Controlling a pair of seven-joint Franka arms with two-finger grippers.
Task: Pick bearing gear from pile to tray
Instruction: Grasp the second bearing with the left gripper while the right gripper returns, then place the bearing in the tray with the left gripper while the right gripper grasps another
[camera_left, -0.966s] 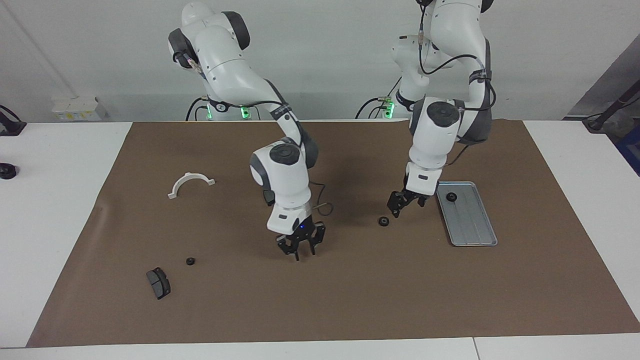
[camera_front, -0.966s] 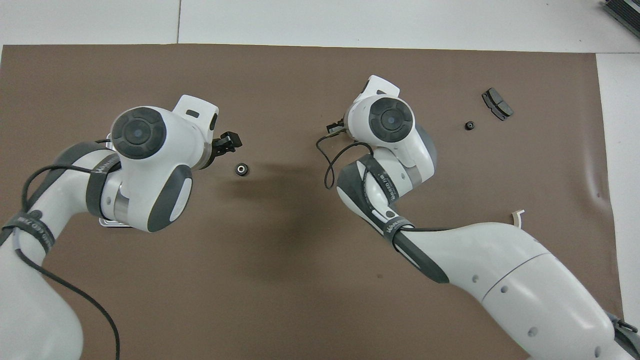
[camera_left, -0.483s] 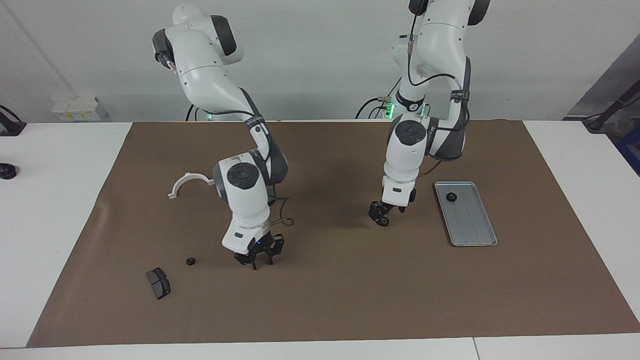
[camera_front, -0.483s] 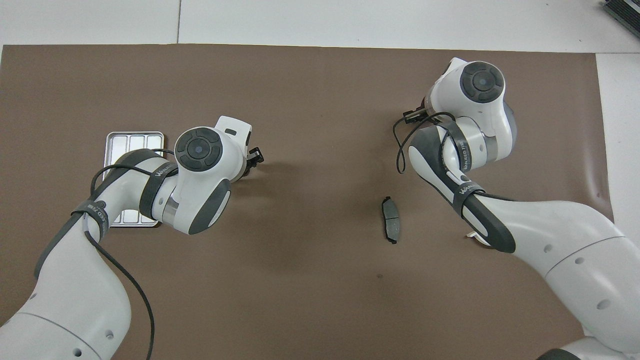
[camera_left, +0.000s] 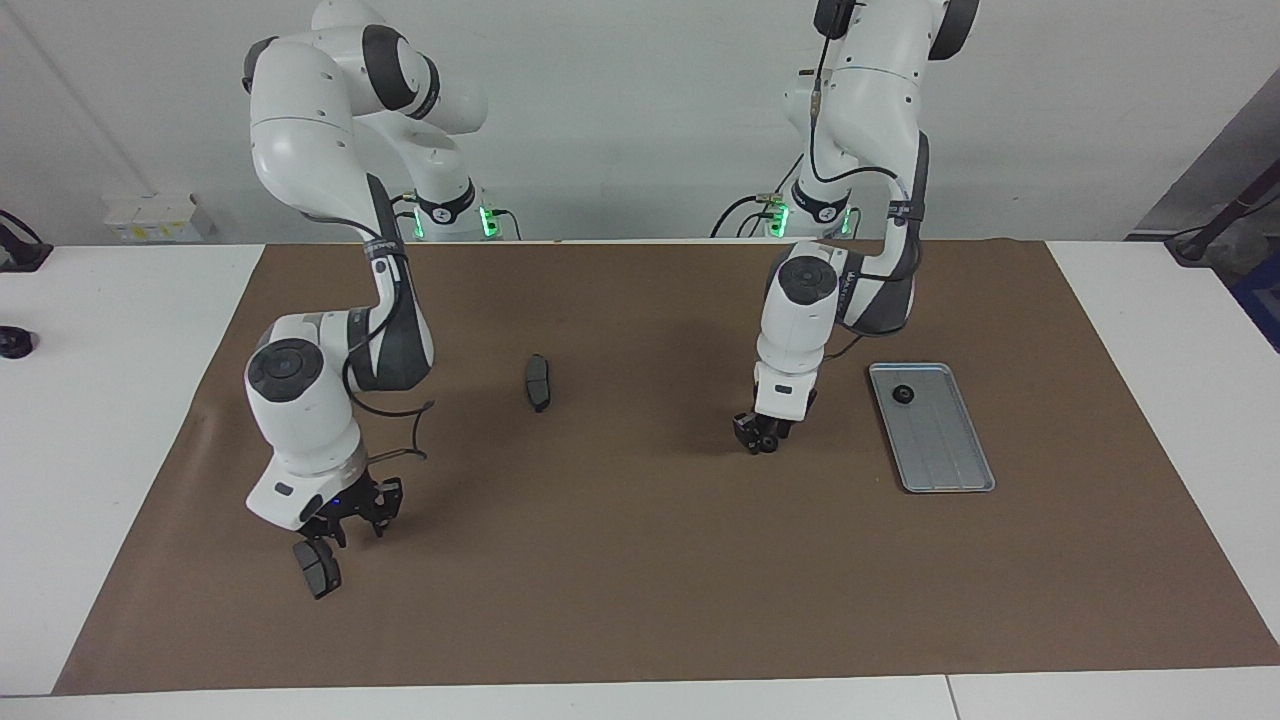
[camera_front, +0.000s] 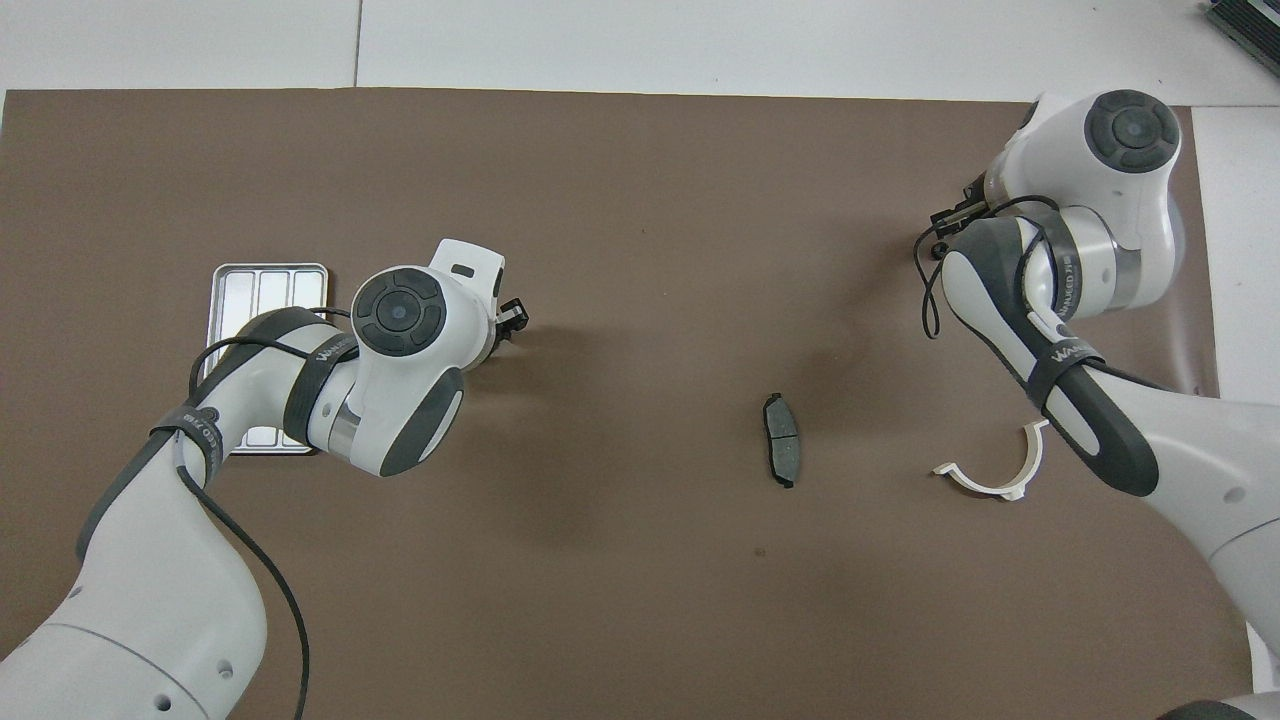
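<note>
Left gripper (camera_left: 763, 438) is low over the brown mat (camera_left: 640, 600), beside the tray (camera_left: 945, 465) on the side toward the right arm's end of the table. A small black gear (camera_left: 767, 443) sits right at its fingertips; fingers look drawn in around it, but whether they actually clamp it cannot be told. In the overhead view only the tip of this gripper (camera_front: 512, 315) pokes out from under the wrist, and the gear is hidden there.

Tray lies flat on the mat toward the left arm's end of the table, its long side running away from the robots. One black gear (camera_left: 903, 394) already rests in it, near the end closer to the robots.

Right gripper (camera_left: 352, 515) hangs low near the right arm's end of the table, directly over a dark grey brake pad (camera_left: 317, 568) lying on the mat. Fingers are spread, nothing between them.

A second brake pad (camera_left: 539, 381) lies mid-mat between the two arms, well apart from both grippers. The white half-ring bracket (camera_front: 990, 470) shows in the overhead view only, nearer the robots than the right gripper.
</note>
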